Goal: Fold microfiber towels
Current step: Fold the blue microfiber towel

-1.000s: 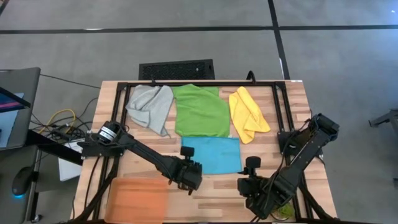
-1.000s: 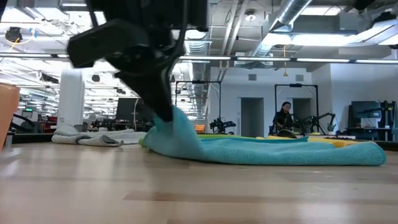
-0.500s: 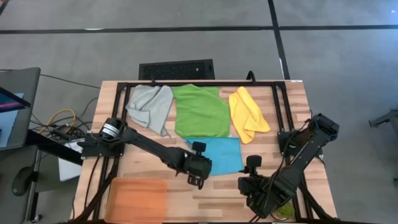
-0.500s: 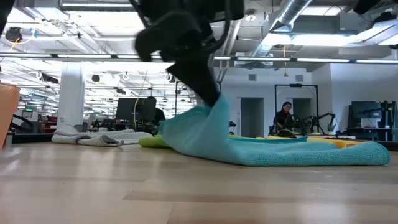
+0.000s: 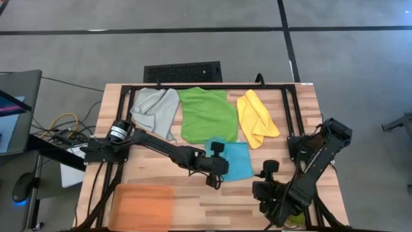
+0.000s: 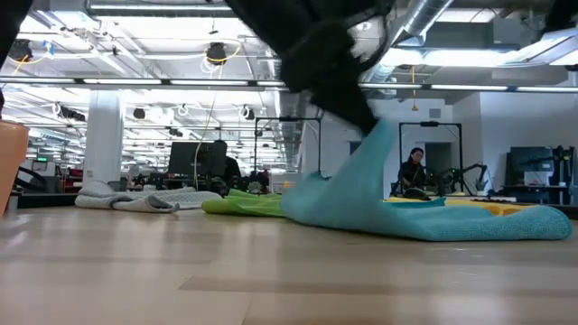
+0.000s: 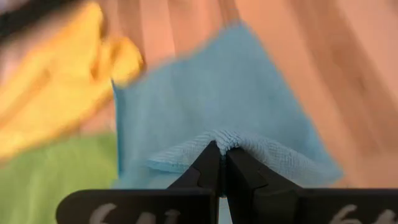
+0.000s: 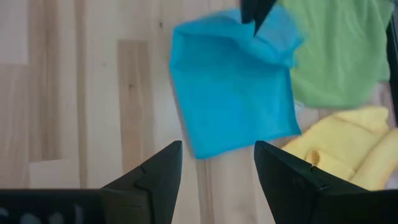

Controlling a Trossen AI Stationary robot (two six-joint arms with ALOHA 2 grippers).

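The teal towel [image 5: 237, 161] lies mid-table, its right part flat on the wood [image 6: 488, 226] and its left part raised [image 6: 366, 181]. My left gripper [image 7: 219, 155] is shut on that raised part, reaching in from the table's left [image 5: 219, 169]. My right gripper [image 8: 217, 168] hangs open over bare wood, near the front edge and to the right of the teal towel [image 8: 230, 87], touching nothing [image 5: 262, 191]. The green towel [image 5: 207, 115], the crumpled grey towel [image 5: 156, 109] and the bunched yellow towel [image 5: 256, 117] lie along the far side. My left gripper pinches the teal towel's hemmed left edge [image 7: 225, 140] between its two fingertips. The fingers [image 6: 366, 116] slant down from the table's left. The pinched edge stands up in a peak. The cloth slopes down from it to the part lying flat on the table [image 6: 470, 226].
An orange tray [image 5: 143, 206] lies at the near left corner. A black frame [image 5: 193, 87] runs round the far and side edges of the table. Bare wood lies between the tray and my right arm. A person [image 6: 414, 171] sits far back in the room.
My left gripper, still shut on the towel's left edge, has gone toward the table's right edge, rising a little and tipping nearer to level. The towel's left part has been drawn up and over toward the right, while its right part has stayed flat.
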